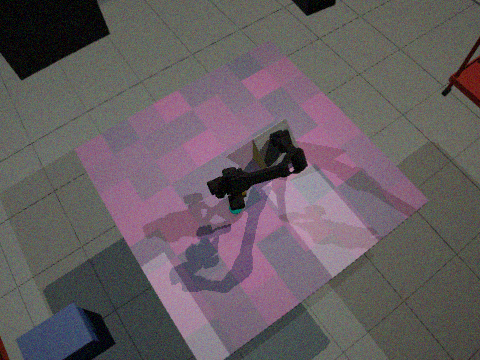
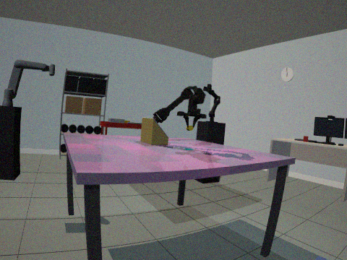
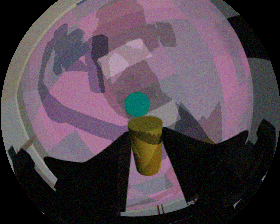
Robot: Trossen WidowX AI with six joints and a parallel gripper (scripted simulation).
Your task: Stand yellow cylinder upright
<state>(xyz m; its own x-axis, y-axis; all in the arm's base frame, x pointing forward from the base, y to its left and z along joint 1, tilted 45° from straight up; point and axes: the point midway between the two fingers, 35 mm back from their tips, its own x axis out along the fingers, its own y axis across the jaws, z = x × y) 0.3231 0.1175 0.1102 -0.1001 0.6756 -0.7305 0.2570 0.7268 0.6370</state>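
Note:
My gripper (image 1: 235,197) (image 2: 189,123) (image 3: 145,133) is shut on the yellow tall cylinder (image 2: 189,128) (image 3: 148,143) and holds it upright in the air, well above the pink patchwork table (image 1: 150,176) (image 2: 144,163). In the wrist view the cylinder hangs between the two dark fingers, with its lower end pointing at the table. The cyan circle (image 1: 235,211) (image 2: 188,149) (image 3: 136,103) lies flat on the table just beyond the cylinder's tip in the wrist view, and is partly hidden under the gripper in the top view.
A tan wedge-shaped block (image 1: 257,153) (image 2: 153,136) stands on the table by the arm's base. Around the table are a blue box (image 1: 55,333), a red cart (image 1: 467,78), black cabinets (image 1: 45,16), a shelf (image 2: 84,102) and a desk with a monitor (image 2: 327,127).

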